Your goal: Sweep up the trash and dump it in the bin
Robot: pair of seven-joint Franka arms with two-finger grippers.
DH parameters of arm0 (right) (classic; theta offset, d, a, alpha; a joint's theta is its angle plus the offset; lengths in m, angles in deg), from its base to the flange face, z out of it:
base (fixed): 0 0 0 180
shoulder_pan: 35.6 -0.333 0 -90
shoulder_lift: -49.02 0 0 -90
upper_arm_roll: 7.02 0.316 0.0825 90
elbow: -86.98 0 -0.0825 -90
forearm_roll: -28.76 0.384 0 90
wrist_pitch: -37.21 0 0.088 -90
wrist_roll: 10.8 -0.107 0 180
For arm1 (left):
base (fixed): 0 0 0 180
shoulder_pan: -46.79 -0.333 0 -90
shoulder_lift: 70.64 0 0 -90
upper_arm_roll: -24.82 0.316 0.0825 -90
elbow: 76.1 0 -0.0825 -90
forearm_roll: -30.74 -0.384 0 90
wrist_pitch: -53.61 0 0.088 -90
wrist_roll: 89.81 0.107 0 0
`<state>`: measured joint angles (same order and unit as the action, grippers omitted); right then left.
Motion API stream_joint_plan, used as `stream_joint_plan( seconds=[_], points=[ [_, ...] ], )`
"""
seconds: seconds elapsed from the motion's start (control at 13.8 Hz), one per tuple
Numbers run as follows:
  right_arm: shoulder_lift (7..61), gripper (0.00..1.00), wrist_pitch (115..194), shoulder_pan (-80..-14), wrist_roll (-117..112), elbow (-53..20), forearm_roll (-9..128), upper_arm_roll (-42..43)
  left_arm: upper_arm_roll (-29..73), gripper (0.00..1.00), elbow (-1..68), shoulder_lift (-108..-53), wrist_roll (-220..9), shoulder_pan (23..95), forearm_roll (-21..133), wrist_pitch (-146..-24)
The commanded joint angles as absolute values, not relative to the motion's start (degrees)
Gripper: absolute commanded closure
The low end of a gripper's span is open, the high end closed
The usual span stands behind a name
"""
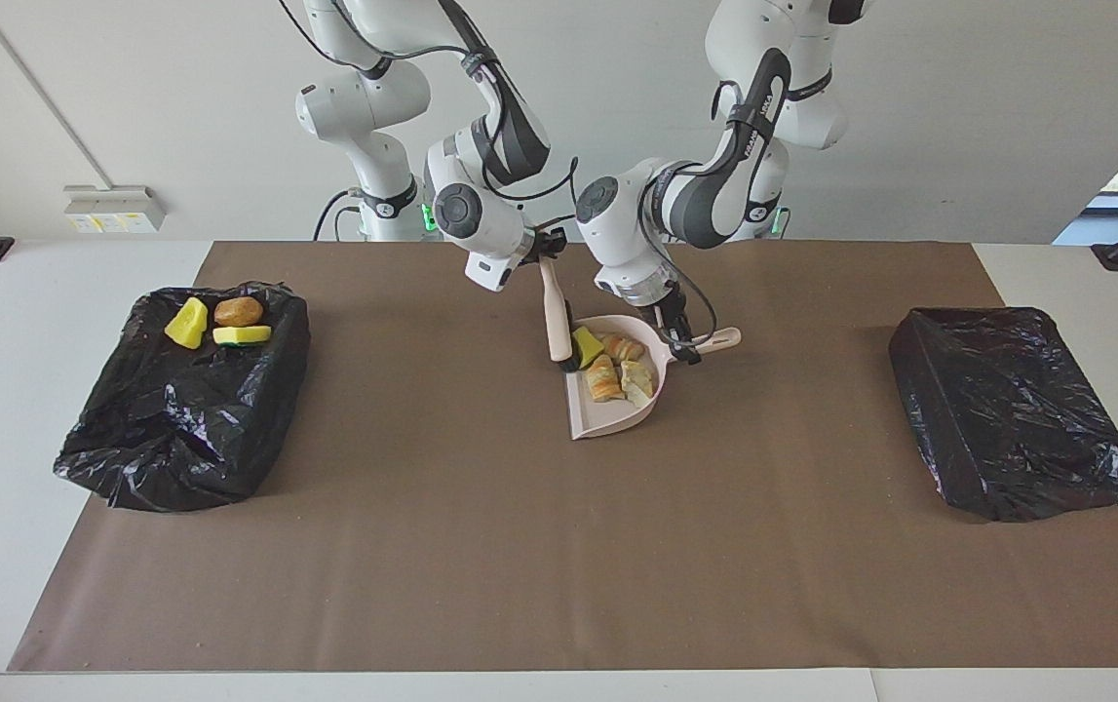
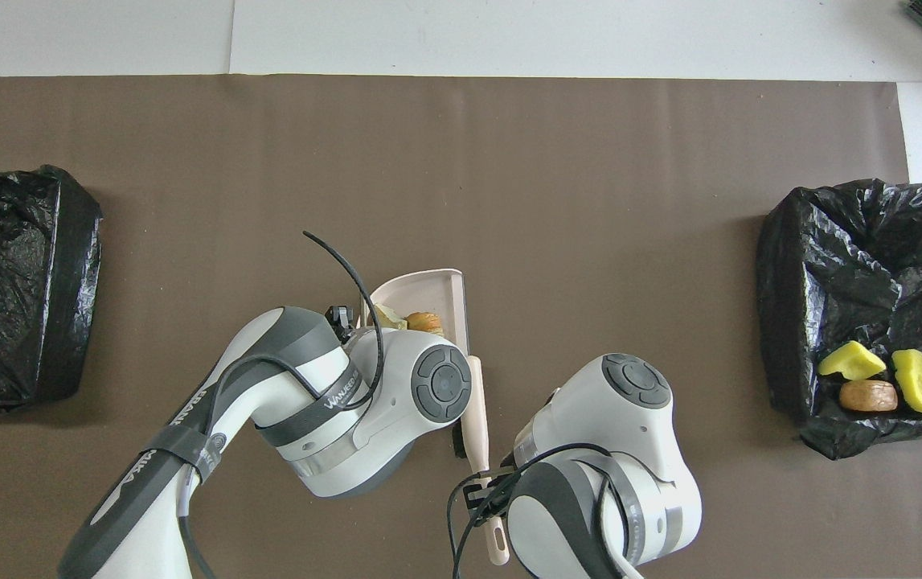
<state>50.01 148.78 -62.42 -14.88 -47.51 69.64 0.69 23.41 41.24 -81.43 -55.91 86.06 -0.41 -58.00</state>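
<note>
The pale pink dustpan point(image 1: 607, 414) point(image 2: 438, 287) lies flat mid-table, and my left gripper point(image 1: 677, 338) is shut on its handle. In the pan lie tan bread lumps point(image 1: 603, 380) point(image 2: 426, 322) and a yellow chunk point(image 1: 586, 345) of trash. My right gripper point(image 1: 546, 256) is shut on the beige brush point(image 1: 553, 314) point(image 2: 477, 418), whose black bristles rest at the pan's open edge against the yellow chunk. In the overhead view the left arm hides most of the pan. The black-lined bin point(image 1: 183, 419) point(image 2: 854, 265) at the right arm's end holds two yellow chunks point(image 1: 187, 323) point(image 2: 852, 360) and a brown lump point(image 1: 239, 311) point(image 2: 868, 395).
A second black-lined bin point(image 1: 1012, 414) point(image 2: 14, 281) sits at the left arm's end of the table. A brown mat point(image 1: 520, 565) point(image 2: 509, 161) covers the table, with white tabletop showing around it.
</note>
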Motion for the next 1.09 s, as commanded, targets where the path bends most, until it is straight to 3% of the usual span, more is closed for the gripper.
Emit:
stream_joint_plan(
  seconds=[0.0, 0.14, 0.29, 0.72, 1.01],
  points=[
    [51.5, 1.00, 149.4, -61.9, -16.0, -48.6, 71.5, 0.8, 23.7, 1.00, 41.5, -82.2, -56.9, 86.1, -1.9, -59.7],
    [51.6, 1.00, 149.1, -62.1, -17.1, -48.5, 67.4, 0.9, 23.6, 1.00, 41.7, -82.2, -56.5, 83.1, -1.8, -63.2],
    [52.3, 1.00, 149.5, -66.5, -22.7, -48.6, 63.9, 0.8, 23.6, 1.00, 41.7, -82.2, -53.9, 81.2, -1.3, -65.6],
    [53.9, 1.00, 147.6, -71.9, -31.3, -48.6, 63.9, 0.9, 23.5, 1.00, 41.5, -81.7, -45.3, 75.5, -1.1, -67.8],
    [57.9, 1.00, 147.9, -78.4, -46.1, -48.6, 62.3, 0.9, 23.5, 1.00, 40.6, -80.5, -38.1, 71.4, -0.1, -68.0]
  ],
)
